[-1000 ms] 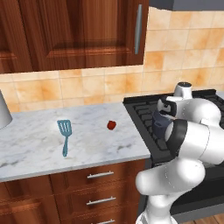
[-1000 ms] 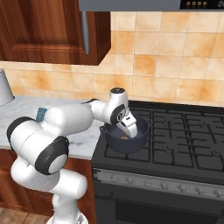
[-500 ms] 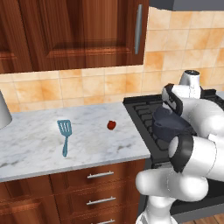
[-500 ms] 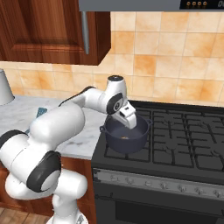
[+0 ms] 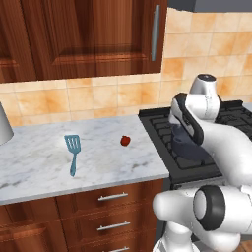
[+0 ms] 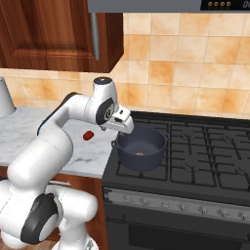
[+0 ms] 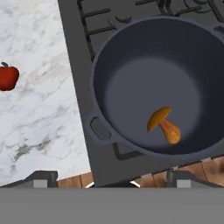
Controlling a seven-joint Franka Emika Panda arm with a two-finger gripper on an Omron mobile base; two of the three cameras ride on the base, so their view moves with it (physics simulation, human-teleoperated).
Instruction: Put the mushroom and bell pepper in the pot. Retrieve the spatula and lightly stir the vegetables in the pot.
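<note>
The dark blue-grey pot stands on the stove's front left burner, and the orange-brown mushroom lies on its bottom. My gripper hovers above the pot's left rim and loop handle, open wide with nothing between its fingertips. On the marble counter left of the stove sits the small red bell pepper, also seen as the bell pepper in the hand view. Farther left on the counter lies the teal spatula, handle toward the front edge. In the left base view my arm hides most of the pot.
The black stove with raised grates runs to the right of the pot. Wooden wall cabinets hang over the counter, and a range hood over the stove. A pale grey object stands at the counter's far left.
My hand has risen out of the pot and shifted left over its rim. The jaws have opened wide, and the mushroom now lies loose in the pot.
</note>
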